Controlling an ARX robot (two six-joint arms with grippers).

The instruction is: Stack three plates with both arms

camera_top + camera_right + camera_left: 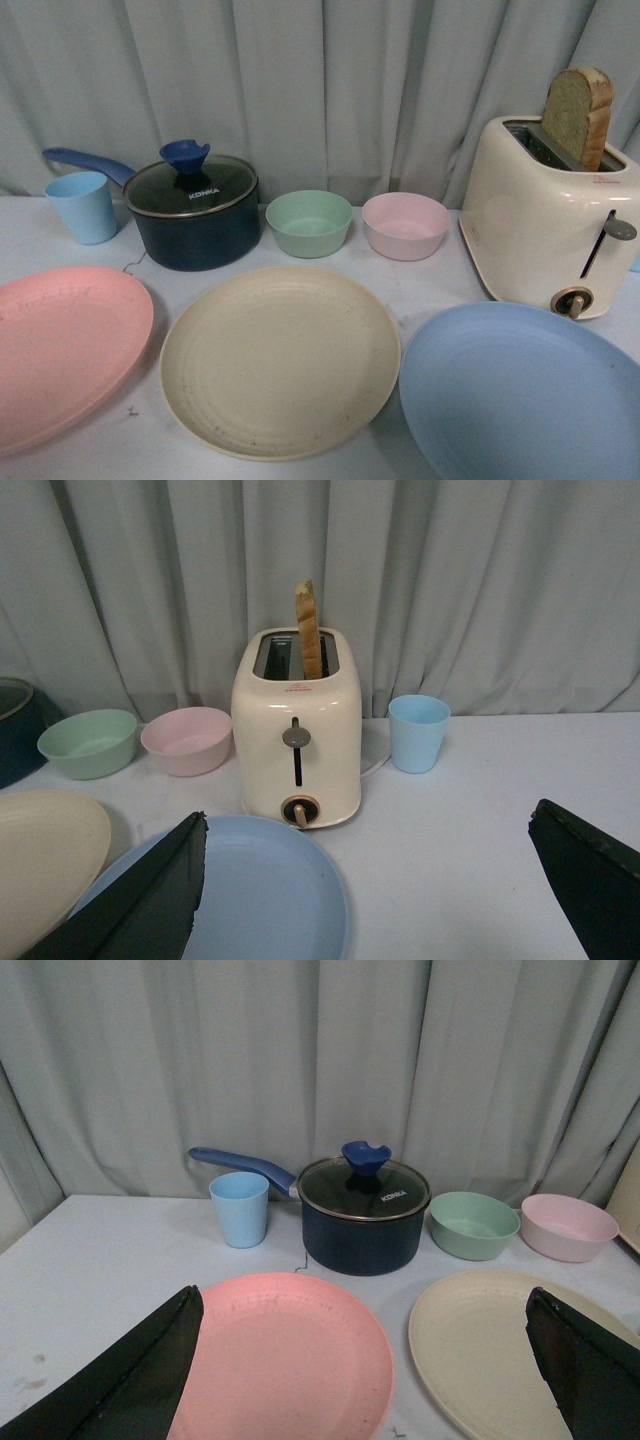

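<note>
Three to stack, all apart: pink plate (285,1355) dead ahead of the left pincer (362,1305), blue plate (265,890) before the right pincer (370,820), cream plate (280,360) between. Both gape wide, seemingly empty

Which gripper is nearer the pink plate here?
Left. The left gripper hangs open over the pink plate, which shows between its fingers. The right gripper hangs over the blue plate; its camera shows no pink plate.

The left arm's black wedge-fingered gripper (362,1295) and the right arm's matching black gripper (368,812) both point toward twelve o'clock, each with its two dark fingers (130,1380) spread wide apart.
</note>
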